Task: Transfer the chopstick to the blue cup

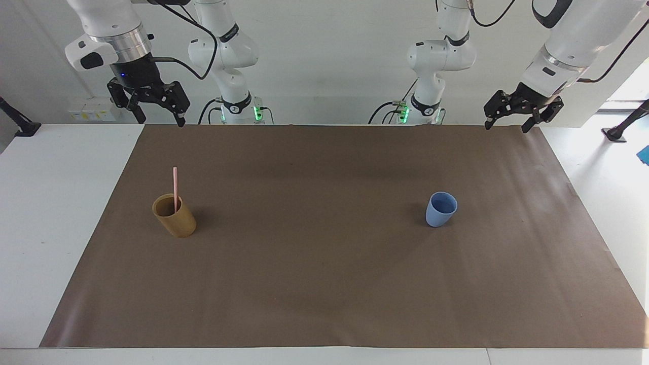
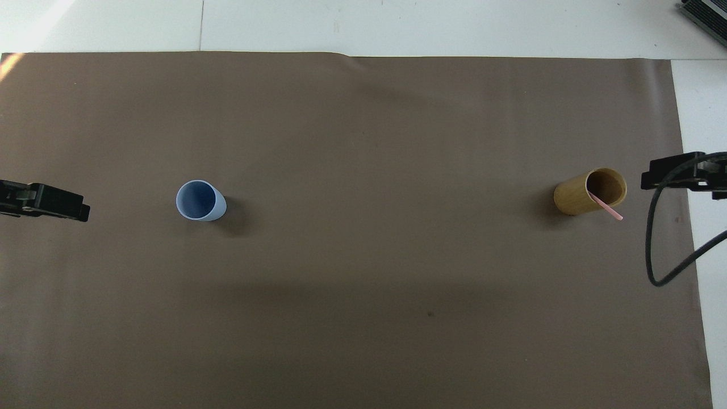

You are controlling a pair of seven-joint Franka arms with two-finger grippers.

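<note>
A: Facing view: the chopstick [image 1: 175, 188] stands in the tan cup [image 1: 174, 216], right hand [image 1: 154, 115] and left hand [image 1: 509, 120] both released, waiting high.

B: Overhead: the blue cup [image 2: 199, 200] sits well apart. Pinch the stick high, lift straight.

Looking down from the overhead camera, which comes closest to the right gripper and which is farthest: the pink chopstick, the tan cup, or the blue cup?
From the right gripper, which is open and holds nothing:
1. The chopstick: it stands in the tan cup, its top leaning toward that gripper.
2. The tan cup: at the right arm's end of the table.
3. The blue cup: at the left arm's end, by the open left gripper.
</note>
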